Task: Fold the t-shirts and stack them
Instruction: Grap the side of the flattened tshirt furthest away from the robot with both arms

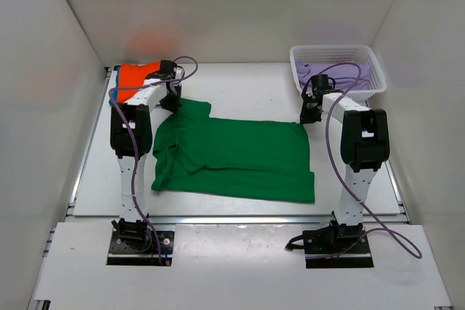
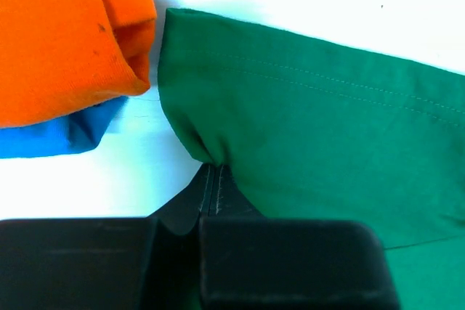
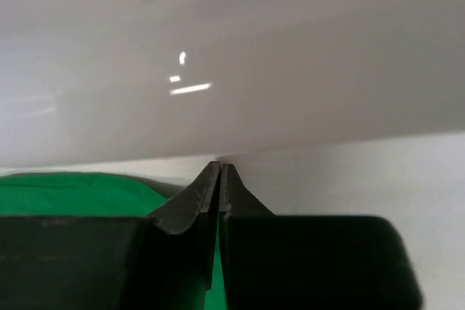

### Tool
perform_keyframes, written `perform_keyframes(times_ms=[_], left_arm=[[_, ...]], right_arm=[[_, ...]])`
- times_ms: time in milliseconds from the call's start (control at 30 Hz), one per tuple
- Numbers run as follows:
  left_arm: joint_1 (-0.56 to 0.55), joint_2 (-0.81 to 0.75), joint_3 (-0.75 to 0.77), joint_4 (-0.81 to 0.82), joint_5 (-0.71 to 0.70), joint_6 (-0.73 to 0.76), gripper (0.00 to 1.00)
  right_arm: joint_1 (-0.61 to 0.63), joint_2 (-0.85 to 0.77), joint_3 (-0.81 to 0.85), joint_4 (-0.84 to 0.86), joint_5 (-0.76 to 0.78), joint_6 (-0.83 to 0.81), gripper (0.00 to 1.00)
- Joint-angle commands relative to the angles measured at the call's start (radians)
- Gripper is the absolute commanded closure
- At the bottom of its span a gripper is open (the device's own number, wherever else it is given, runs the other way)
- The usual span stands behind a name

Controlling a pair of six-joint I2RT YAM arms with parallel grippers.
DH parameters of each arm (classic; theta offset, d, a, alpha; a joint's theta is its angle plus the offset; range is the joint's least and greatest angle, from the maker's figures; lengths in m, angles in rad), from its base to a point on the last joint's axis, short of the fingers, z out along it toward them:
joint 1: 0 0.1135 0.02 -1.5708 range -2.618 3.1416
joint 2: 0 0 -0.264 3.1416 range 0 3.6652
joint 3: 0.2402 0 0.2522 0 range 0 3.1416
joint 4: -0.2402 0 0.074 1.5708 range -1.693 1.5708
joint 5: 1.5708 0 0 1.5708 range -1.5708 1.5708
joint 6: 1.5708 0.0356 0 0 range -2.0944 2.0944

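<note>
across the middle of the table (image 1: 240, 81) the green t-shirt (image 1: 240, 157) lies spread flat. at far right a white basket (image 1: 336, 52) holds lilac cloth (image 1: 341, 74). far left, the orange t-shirt (image 1: 134, 74) sits folded on the blue t-shirt (image 2: 58, 136). both arms reach forward, the left hand (image 2: 211, 172) and right hand (image 3: 220, 168) each pinched shut on a far corner of the green t-shirt.

Both the left arm (image 1: 131, 143) and the right arm (image 1: 361, 143) have white links joined by chunky black housings. Each rises from a black base plate (image 1: 142, 243) (image 1: 338, 245) low in the frame, with dark wiring bunched there. A purple cable (image 1: 195, 67) (image 1: 329, 132) trails along each arm in loose loops. In the wrist views, the left gripper (image 2: 211, 172) and right gripper (image 3: 220, 168) are matte black, with blocky bodies tapering to thin pointed fingertips.
</note>
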Motion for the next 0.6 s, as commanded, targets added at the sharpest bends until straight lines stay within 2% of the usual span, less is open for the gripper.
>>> perform_keyframes(times_ms=[0, 200, 333, 567], left_arm=[[0.003, -0.017, -0.005, -0.045, 0.033, 0.021, 1.00], [0.012, -0.060, 0.051, -0.050, 0.056, 0.033, 1.00], [0.019, -0.132, 0.038, -0.053, 0.098, 0.015, 1.00], [0.024, -0.313, -0.170, -0.009, 0.114, 0.030, 1.00]], right_arm=[[0.010, -0.010, 0.022, 0.001, 0.012, -0.001, 1.00], [-0.002, -0.052, 0.025, 0.019, -0.005, -0.021, 1.00], [-0.012, -0.113, -0.018, 0.057, -0.049, -0.030, 1.00], [-0.025, -0.266, -0.126, 0.074, -0.091, -0.036, 1.00]])
